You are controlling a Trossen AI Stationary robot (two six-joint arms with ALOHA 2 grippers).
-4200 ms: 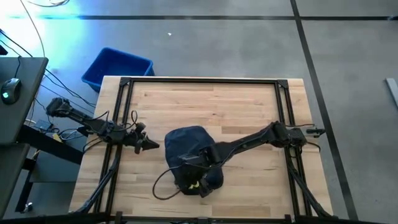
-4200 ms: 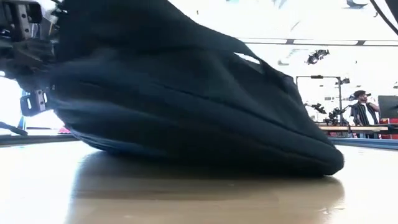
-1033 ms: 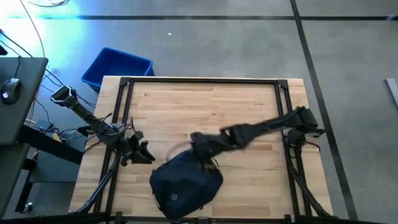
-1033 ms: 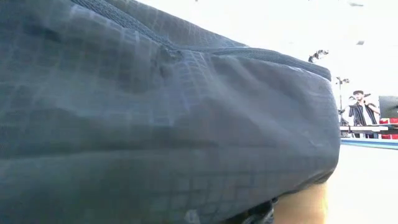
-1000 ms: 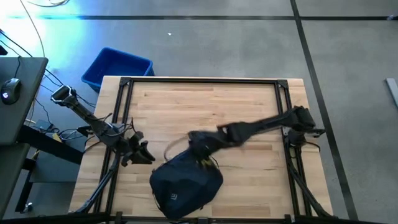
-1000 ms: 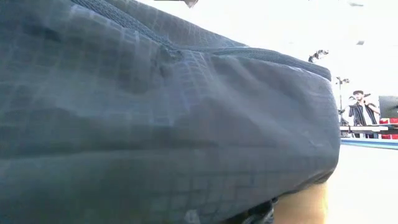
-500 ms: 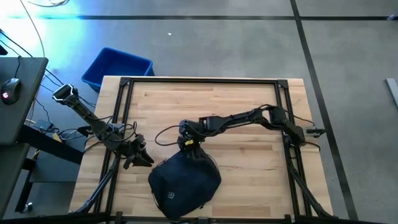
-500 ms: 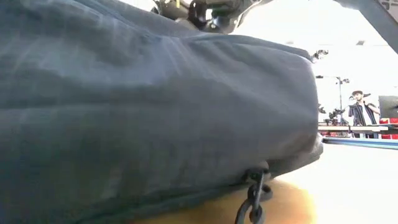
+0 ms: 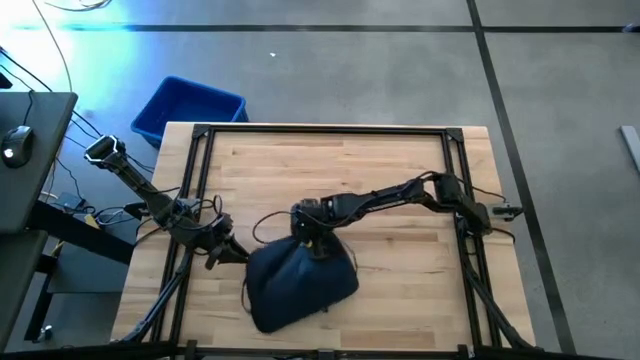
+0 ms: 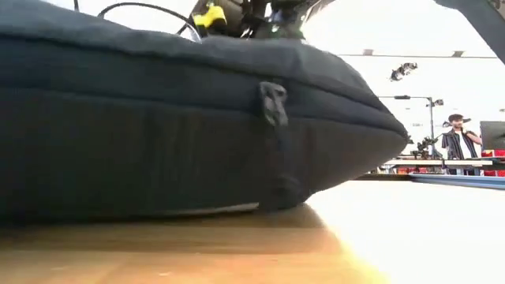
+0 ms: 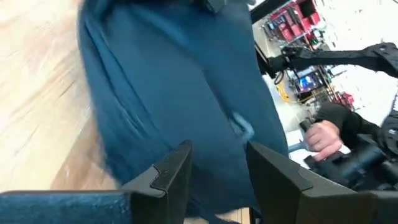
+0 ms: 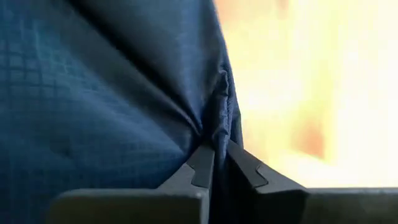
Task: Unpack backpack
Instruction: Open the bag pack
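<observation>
The dark navy backpack (image 9: 300, 287) lies flat on the wooden table near its front edge. In the low view the backpack (image 10: 158, 118) fills the left side, a strap loop (image 10: 272, 102) on its side wall. My right gripper (image 9: 311, 240) is down at the backpack's far edge, shut on its fabric (image 12: 214, 134). My left gripper (image 9: 232, 253) hovers open just left of the backpack. Its two fingers (image 11: 171, 171) point at the backpack's navy side (image 11: 174, 87) and touch nothing. My right gripper pinches a raised fold of the backpack's navy fabric (image 12: 217, 124) between its two fingers (image 12: 200, 167), at the bag's far edge. It comes slanting down from the table's far right side. Creases run from the fold into the cloth. The bag's underside rests on the table.
A blue plastic bin (image 9: 190, 108) stands on the floor beyond the table's far left corner. A black frame (image 9: 330, 130) runs along the table's edges. A dark cable (image 9: 268, 222) loops beside the right gripper. People show in the room behind (image 10: 459, 138), one hand (image 11: 323, 134) among them.
My right gripper has come down from above the table onto the backpack's far edge and tipped more steeply downward. The backpack has shifted under it: its pale logo no longer shows from above. In the low view it sits lower and nearer the camera.
</observation>
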